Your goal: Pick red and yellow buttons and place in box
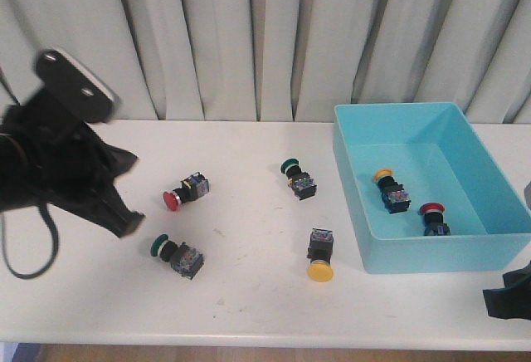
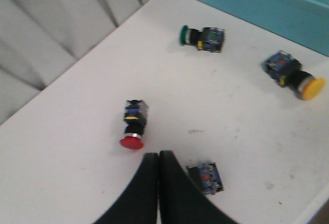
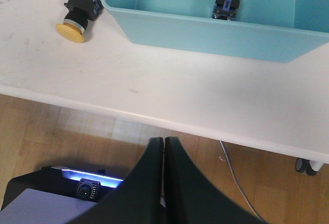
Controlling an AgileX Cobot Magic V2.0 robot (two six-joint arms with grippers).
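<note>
The white counter stands before pale curtains. The blue box sits near its right edge. Both the left pincer and right pincer are pressed together, holding nothing.

Front view overlooks table; wrist views closer (sharing yellow button).

Bright, even light with faint shadows; the left arm is motion-blurred, the left wrist view soft.

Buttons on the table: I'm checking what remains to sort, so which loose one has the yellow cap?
The yellow button lying just left of the box, cap toward the table's front edge. The other loose ones are red or green.
</note>
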